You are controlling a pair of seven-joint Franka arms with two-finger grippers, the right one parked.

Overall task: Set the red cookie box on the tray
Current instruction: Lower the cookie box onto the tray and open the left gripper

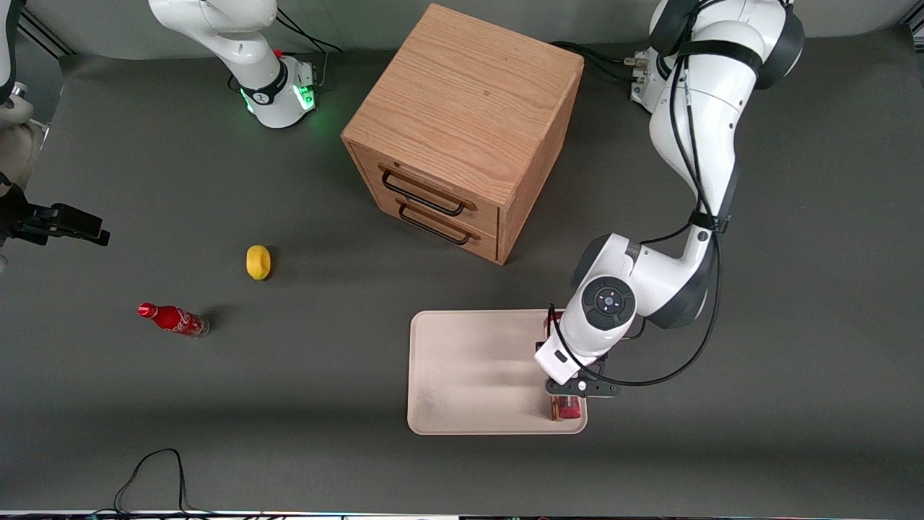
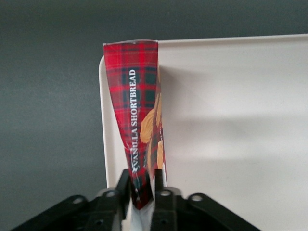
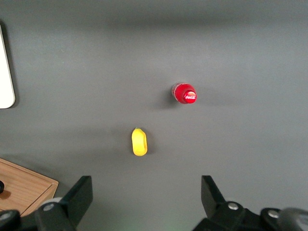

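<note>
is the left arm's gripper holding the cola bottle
No, the gripper has its jaws shut on the red cookie box over the tray; the cola bottle lies untouched.

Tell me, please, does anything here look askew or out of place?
Mildly: the cookie box stands on its narrow edge, hard against the tray rim rather than flat, pinched by the gripper. The cola bottle lies tipped on the table. Nothing looks spilled or damaged.

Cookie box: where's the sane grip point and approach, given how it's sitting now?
Across the thin faces near the middle, coming straight down, which is how the gripper has it now: fingers closed on the red cookie box standing on its narrow plaid edge along the rim of the tray. That slim width fits the jaws; the broad faces probably would not.
</note>
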